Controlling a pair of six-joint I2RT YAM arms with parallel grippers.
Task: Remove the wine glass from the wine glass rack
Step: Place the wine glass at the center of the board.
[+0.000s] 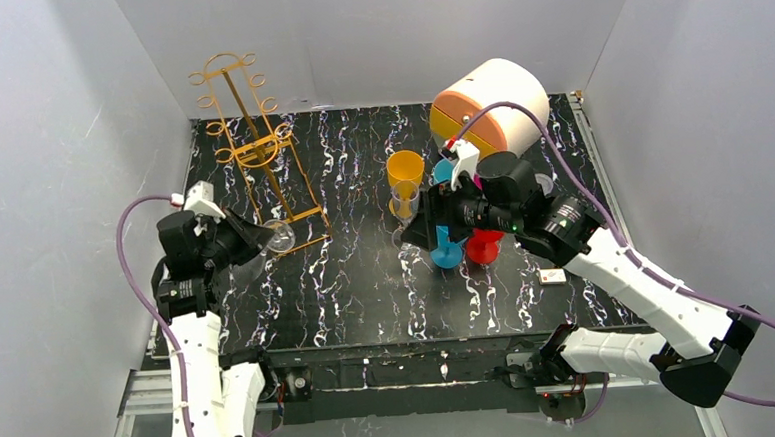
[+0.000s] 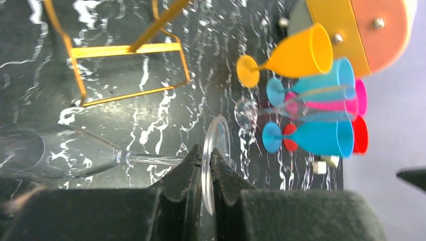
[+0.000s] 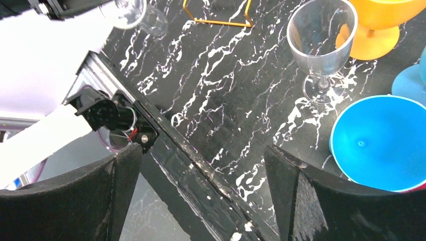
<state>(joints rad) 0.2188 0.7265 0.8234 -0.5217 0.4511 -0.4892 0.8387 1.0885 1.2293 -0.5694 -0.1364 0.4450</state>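
The gold-orange wire rack [image 1: 252, 145] stands at the back left; no glass shows on its hooks. Its rectangular base shows in the left wrist view [image 2: 125, 50]. My left gripper [image 1: 257, 241] is shut on the round foot [image 2: 217, 143] of a clear wine glass [image 2: 55, 155]. The glass is held sideways, well above the table, beside the front corner of the rack's base. Its foot also shows in the top view [image 1: 280, 236]. My right gripper [image 1: 432, 226] is open and empty, with fingers [image 3: 286, 175] wide apart above the table's middle.
A clear glass [image 3: 321, 45], an orange goblet [image 1: 405, 172], blue goblets [image 1: 447, 247], and red [image 1: 485, 245] and pink ones stand clustered mid-table under the right arm. A round orange-and-cream container [image 1: 488, 103] sits at the back. A small white block [image 1: 555, 276] lies front right.
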